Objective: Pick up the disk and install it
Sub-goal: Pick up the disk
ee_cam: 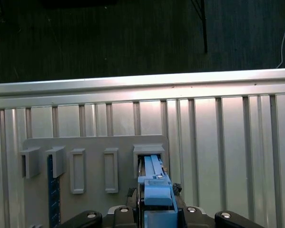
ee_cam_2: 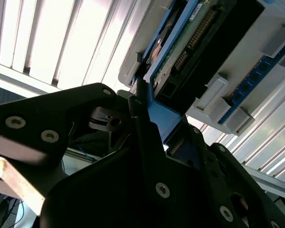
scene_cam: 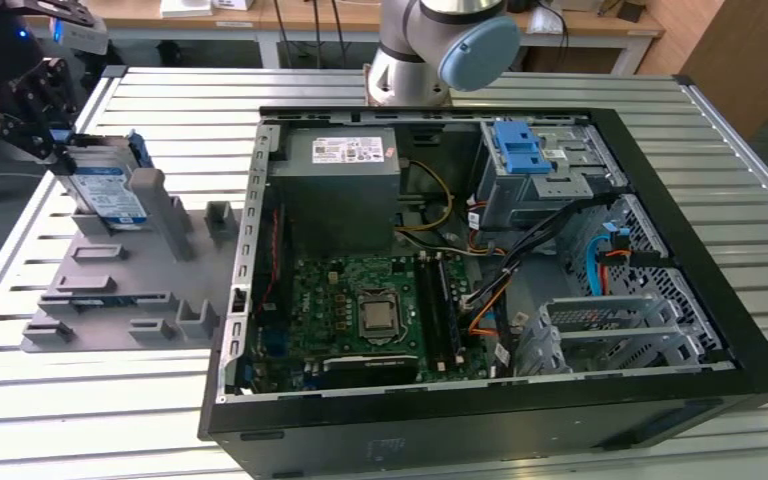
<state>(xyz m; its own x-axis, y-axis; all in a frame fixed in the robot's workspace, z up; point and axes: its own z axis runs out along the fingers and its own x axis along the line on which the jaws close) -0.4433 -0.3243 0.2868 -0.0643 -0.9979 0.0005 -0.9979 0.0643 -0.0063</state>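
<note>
Even light in the exterior view; in the second wrist view the counter glares white, the end effector dark against it.

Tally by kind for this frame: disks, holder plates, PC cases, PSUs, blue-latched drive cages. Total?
Silver-grey hard disk in blue plastic carrier: 1
Grey plastic slotted holder plate: 1
Open black metal PC case: 1
Grey metal power supply box: 1
Metal drive cage with blue latch: 1
Total: 5
</note>
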